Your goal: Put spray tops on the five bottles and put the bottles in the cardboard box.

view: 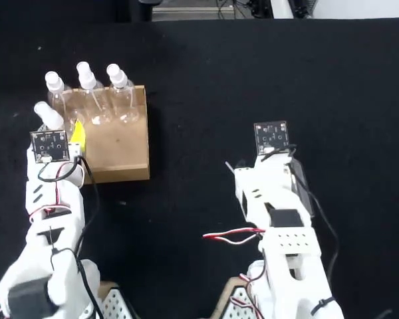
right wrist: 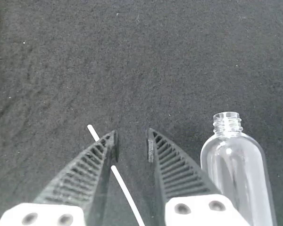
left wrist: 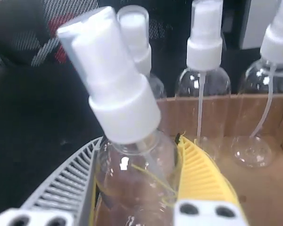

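The held bottle (left wrist: 125, 117) is clear and has a white spray top on. The left jaws are closed on its body, a grey one on one side and a yellow one on the other. The bottle tips over, with its top leaning to the left. It is at the left side of the box (view: 120, 149). I cannot tell if its bottom touches the box floor.

Three more bottles (view: 88, 83) stand in a row along the far side of the box. Each one has a white spray top. Thin tubes run down inside two of them to the bottom.

The box is brown cardboard with its top open. It sits on the left part of the black table (view: 253, 80). The left arm (view: 53, 199) is white and comes up to the box from the near side.

The bare bottle (right wrist: 236, 165) has no top on, and you can see the screw rings on its neck. It lies on the table just to the right of the right jaws. These jaws are a little open and grip nothing. A thin white tube (right wrist: 120, 181) lies on the table under the gap between them. The right arm (view: 279, 212) is well to the right of the box.

Each arm has a small square board on its wrist. The marks on the boards are too small to read.
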Controlling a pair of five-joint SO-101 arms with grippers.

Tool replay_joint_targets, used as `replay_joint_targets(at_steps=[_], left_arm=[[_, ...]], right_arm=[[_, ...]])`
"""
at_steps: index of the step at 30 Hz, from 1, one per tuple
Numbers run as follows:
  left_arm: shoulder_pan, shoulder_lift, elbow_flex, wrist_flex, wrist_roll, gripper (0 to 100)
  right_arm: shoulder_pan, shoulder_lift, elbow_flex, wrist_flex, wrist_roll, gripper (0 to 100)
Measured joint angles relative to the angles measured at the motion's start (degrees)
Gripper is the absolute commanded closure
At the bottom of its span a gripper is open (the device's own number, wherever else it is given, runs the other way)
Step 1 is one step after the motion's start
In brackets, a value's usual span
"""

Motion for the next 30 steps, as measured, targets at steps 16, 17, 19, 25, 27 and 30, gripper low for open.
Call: replay_joint_targets(at_steps=[16, 17, 19, 25, 27, 30], left_arm=[[0.0, 4.57, -0.09, -0.7, 0.09, 97], [0.0, 4.57, -0.09, -0.88, 0.09, 97], [0.0, 4.57, -0.09, -0.88, 0.0, 97], [0.0, 4.66, -0.09, -0.88, 0.09, 97], [0.0, 4.66, -0.09, -0.97, 0.09, 97], [0.0, 4.84, -0.88, -1.05, 0.0, 97]], right_arm=[[0.0, 0.0, 0.0, 0.0, 0.0, 91.7], [0.0, 0.0, 0.0, 0.0, 0.0, 91.7], [0.0, 0.0, 0.0, 0.0, 0.0, 91.7], [0.0, 0.0, 0.0, 0.0, 0.0, 91.7], [0.0, 0.0, 0.0, 0.0, 0.0, 91.7], [0.0, 0.0, 0.0, 0.0, 0.0, 91.7]])
